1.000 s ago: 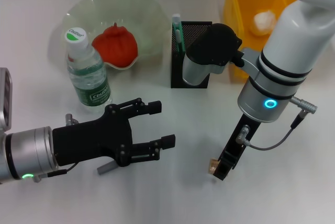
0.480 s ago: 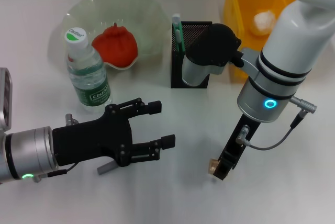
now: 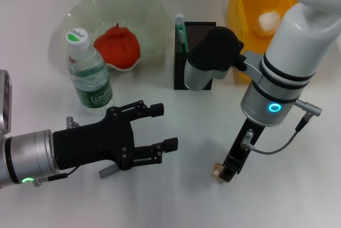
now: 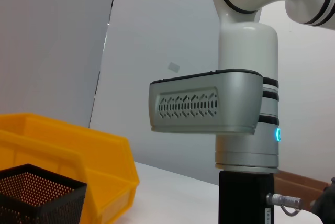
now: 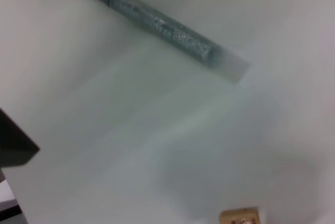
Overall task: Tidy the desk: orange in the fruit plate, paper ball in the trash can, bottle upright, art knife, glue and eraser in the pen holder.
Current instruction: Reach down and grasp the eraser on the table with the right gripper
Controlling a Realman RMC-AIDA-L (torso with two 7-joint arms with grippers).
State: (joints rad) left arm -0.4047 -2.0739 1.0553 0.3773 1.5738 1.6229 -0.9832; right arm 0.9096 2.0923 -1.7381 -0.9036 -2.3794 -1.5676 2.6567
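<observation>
The orange [image 3: 117,46] lies in the pale-green fruit plate [image 3: 141,9]. In front of the plate the bottle [image 3: 89,74] stands upright. The black mesh pen holder [image 3: 201,31] holds a green-handled art knife [image 3: 180,33]. A paper ball [image 3: 269,21] lies in the yellow trash can [image 3: 246,4]. My left gripper [image 3: 166,127] hovers open over the near table, and the grey glue stick [image 3: 109,171] [image 5: 157,25] lies partly under it. My right gripper [image 3: 229,170] points down at the table, its tip against the beige eraser [image 3: 216,171] [image 5: 239,216].
The right forearm [image 3: 213,57] crosses in front of the pen holder and hides part of it. In the left wrist view the right arm [image 4: 243,114] stands past the trash can [image 4: 68,150] and pen holder [image 4: 36,195].
The right arm has shifted a little; its gripper tip and the eraser stay almost where they were. The left arm has not moved.
</observation>
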